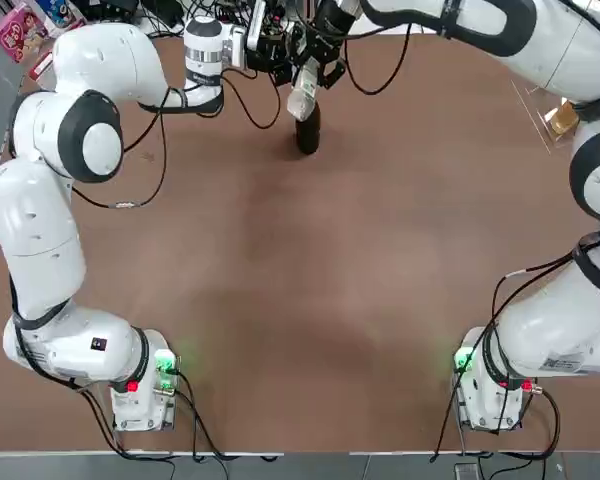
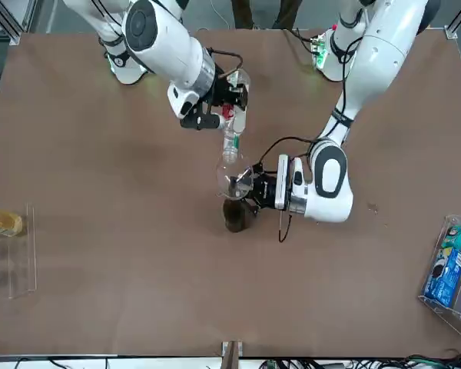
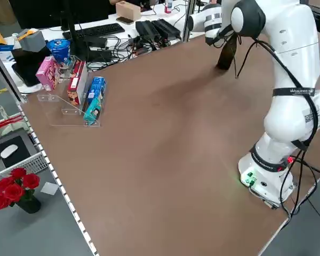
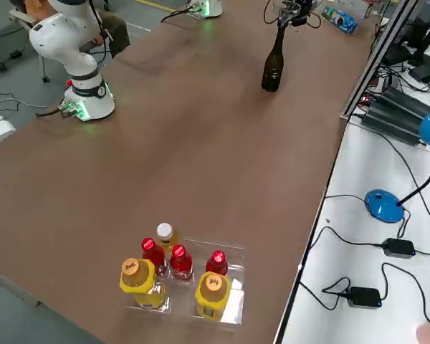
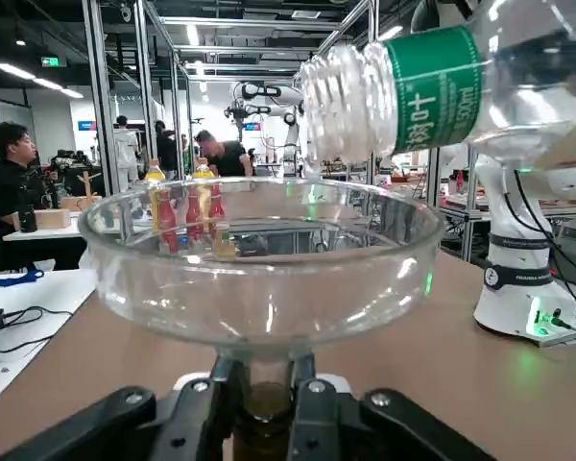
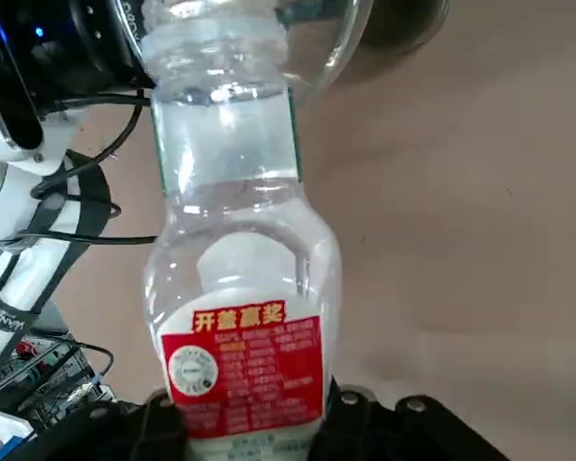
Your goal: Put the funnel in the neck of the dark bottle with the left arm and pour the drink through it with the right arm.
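Tilted in my right gripper's (image 6: 256, 403) grasp, the drink (image 5: 437, 88) points mouth-first over the funnel (image 5: 259, 303) my left gripper (image 5: 266, 376) clasps.

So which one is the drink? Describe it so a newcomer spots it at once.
Find the right arm, reaching over the table's far side, away from the bases. Its pincer grips the drink, a clear bottle tipped over the round funnel. Unlike the dark bottle below, it is see-through, with a red-and-white label.

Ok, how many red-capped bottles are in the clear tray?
3: two side by side and one apart; others may be hidden.
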Robot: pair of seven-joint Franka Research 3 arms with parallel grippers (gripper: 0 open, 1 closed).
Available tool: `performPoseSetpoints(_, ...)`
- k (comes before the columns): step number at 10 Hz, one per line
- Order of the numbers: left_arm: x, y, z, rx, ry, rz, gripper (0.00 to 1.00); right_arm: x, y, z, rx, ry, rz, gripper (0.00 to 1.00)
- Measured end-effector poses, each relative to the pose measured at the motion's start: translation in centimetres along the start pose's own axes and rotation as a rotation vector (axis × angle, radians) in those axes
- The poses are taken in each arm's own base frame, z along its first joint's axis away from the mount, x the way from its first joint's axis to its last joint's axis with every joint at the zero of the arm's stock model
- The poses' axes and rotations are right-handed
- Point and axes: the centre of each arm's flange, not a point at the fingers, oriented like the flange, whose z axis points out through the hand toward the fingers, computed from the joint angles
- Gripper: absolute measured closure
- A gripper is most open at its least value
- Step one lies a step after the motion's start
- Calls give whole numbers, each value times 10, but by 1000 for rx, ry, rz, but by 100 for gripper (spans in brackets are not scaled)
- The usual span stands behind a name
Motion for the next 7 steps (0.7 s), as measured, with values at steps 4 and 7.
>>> performPoseSetpoints(4, 0, 0, 0, 0, 0, 0, 75, 1, -2, 1, 6, -14, 32, 60)
performPoseSetpoints(7, 0, 0, 0, 0, 0, 0, 75, 4, -3, -1, 14, -18, 52, 60)
